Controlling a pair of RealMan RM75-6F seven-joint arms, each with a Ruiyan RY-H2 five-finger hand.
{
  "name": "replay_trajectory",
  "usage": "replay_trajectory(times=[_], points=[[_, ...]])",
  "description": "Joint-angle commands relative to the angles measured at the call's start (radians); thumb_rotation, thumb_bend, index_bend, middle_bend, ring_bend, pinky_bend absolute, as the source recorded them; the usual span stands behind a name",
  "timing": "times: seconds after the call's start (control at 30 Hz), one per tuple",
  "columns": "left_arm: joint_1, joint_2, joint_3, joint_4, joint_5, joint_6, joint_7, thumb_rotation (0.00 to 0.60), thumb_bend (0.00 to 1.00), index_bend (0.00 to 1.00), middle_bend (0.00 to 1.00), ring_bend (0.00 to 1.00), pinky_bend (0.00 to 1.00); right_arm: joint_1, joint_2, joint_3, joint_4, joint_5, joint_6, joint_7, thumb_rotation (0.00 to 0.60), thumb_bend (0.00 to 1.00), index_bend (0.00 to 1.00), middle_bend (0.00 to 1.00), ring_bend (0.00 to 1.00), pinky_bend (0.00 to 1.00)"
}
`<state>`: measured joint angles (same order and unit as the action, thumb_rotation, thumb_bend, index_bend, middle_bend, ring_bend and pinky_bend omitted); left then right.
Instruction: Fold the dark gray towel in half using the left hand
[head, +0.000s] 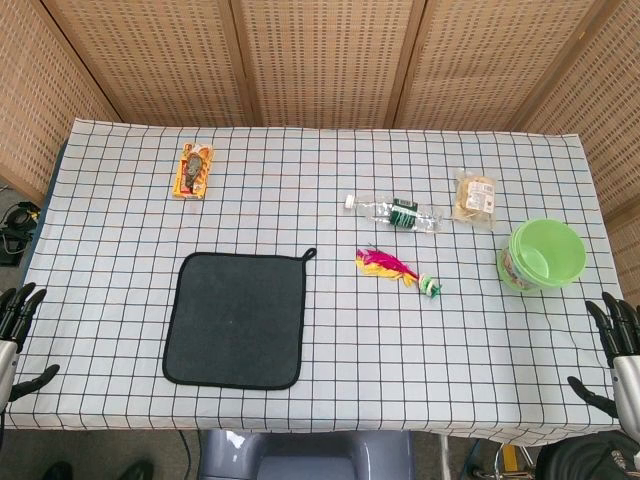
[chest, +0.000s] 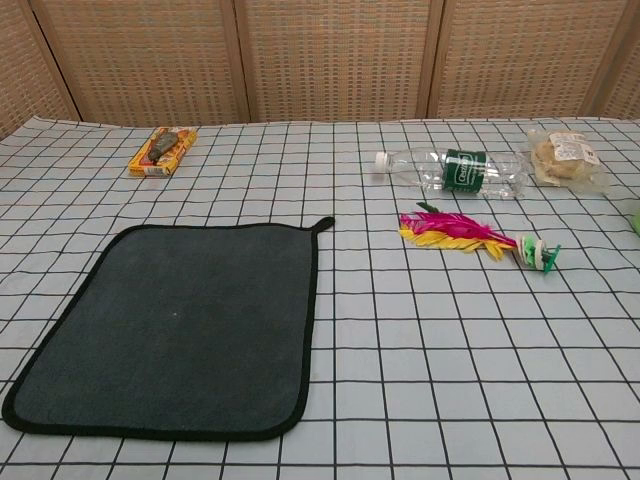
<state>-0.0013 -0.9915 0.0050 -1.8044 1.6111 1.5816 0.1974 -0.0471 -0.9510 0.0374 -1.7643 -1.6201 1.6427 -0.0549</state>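
The dark gray towel (head: 238, 319) (chest: 178, 330) lies flat and unfolded on the checked tablecloth, left of the middle, with a small hanging loop at its far right corner. My left hand (head: 17, 335) hovers at the table's left front corner, fingers spread and holding nothing, well left of the towel. At the right front corner my right hand (head: 615, 352) is likewise spread and empty. Neither hand shows in the chest view.
An orange snack packet (head: 193, 170) lies at the back left. Right of the towel are a clear plastic bottle (head: 396, 212), a pink and yellow feather toy (head: 398, 270), a bagged pastry (head: 475, 197) and a green bowl (head: 543, 254). A grey chair (head: 310, 455) stands below the front edge.
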Motion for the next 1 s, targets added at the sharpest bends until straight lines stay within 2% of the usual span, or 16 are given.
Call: replay_trajectory(times=[0.03,0.23,0.37,0.47,0.63,0.8,1.0], points=[[0.0,0.0,0.001,0.0,-0.001,-0.001,0.0,0.6,0.0,0.0,0.0,0.0,0.0,0.0,0.0,0.0,-0.001,-0.001,0.0,-0.001,0.6,0.0,0.0,0.0,0.0,0.0],[-0.018,-0.013,-0.002,0.003,-0.019,-0.041,0.015,0.6,0.0,0.0,0.0,0.0,0.0,-0.003,0.002,0.001,-0.005,-0.004,0.01,-0.003,0.6,0.0,0.0,0.0,0.0,0.0],[-0.07,-0.034,-0.015,0.002,-0.037,-0.124,0.044,0.6,0.0,0.0,0.0,0.0,0.0,0.0,0.004,0.003,-0.005,0.007,-0.001,-0.005,0.6,0.0,0.0,0.0,0.0,0.0],[-0.169,-0.061,-0.041,0.025,-0.027,-0.251,0.053,0.6,0.0,0.0,0.0,0.0,0.0,0.006,0.005,0.01,-0.003,0.028,-0.016,-0.007,0.6,0.0,0.0,0.0,0.0,0.0],[-0.347,-0.131,-0.076,0.1,0.049,-0.428,-0.03,0.6,0.01,0.01,0.0,0.0,0.0,0.01,0.003,0.024,0.0,0.063,-0.024,-0.013,0.6,0.0,0.0,0.0,0.0,0.0],[-0.509,-0.247,-0.102,0.209,0.115,-0.562,-0.08,0.6,0.19,0.2,0.0,0.0,0.0,0.015,0.006,0.032,0.007,0.092,-0.039,-0.008,0.6,0.0,0.0,0.0,0.0,0.0],[-0.611,-0.348,-0.112,0.314,0.146,-0.621,-0.104,0.6,0.31,0.34,0.0,0.0,0.0,0.016,0.007,0.035,0.001,0.123,-0.055,-0.029,0.6,0.0,0.0,0.0,0.0,0.0]])
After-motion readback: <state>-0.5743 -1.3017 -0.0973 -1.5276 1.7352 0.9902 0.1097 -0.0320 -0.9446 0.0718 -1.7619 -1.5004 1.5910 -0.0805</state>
